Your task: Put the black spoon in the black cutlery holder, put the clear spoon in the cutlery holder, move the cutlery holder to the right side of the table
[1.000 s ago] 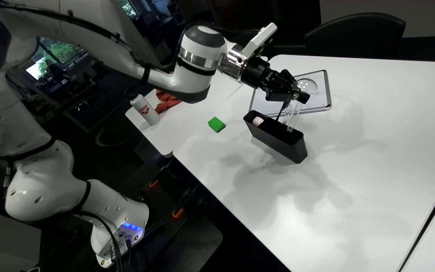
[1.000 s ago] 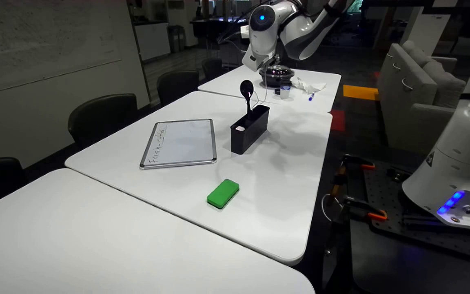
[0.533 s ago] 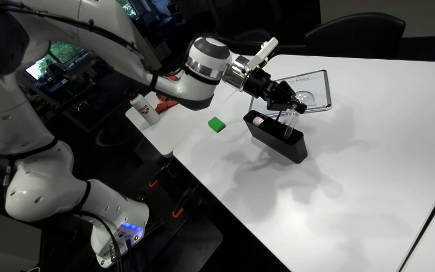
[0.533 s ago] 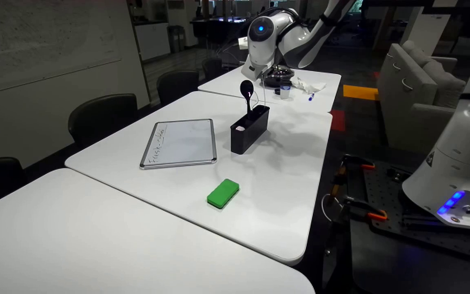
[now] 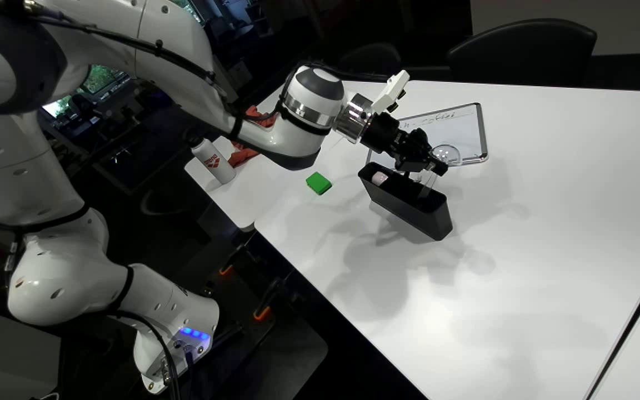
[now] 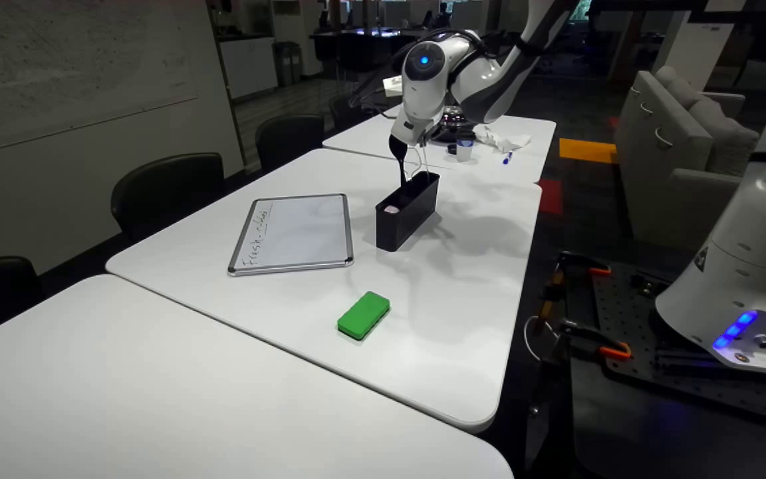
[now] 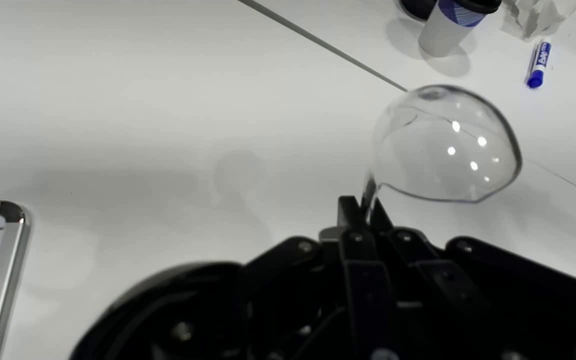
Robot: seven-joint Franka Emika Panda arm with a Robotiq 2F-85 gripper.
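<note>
I've lowered my black gripper (image 7: 365,211), clamped on the clear plastic spoon (image 7: 448,150), which reaches deeper into the long black rectangular holder (image 5: 406,211); in an exterior view the slender black spoon (image 6: 397,148) inside now leans left.

In an exterior view, flat white tabletop (image 5: 570,239) lies open right of the narrow black rectangular box (image 5: 406,211). A green rectangular block (image 5: 318,183) obstructs the left.

The gripper (image 5: 436,165) has come down toward the cutlery holder (image 5: 406,210), bringing the clear spoon (image 5: 448,155) lower, its handle deeper inside. In an exterior view the black spoon (image 6: 398,148) has shifted slightly left, and the arm (image 6: 424,90) now covers more of the far dark pot (image 6: 456,120).
</note>
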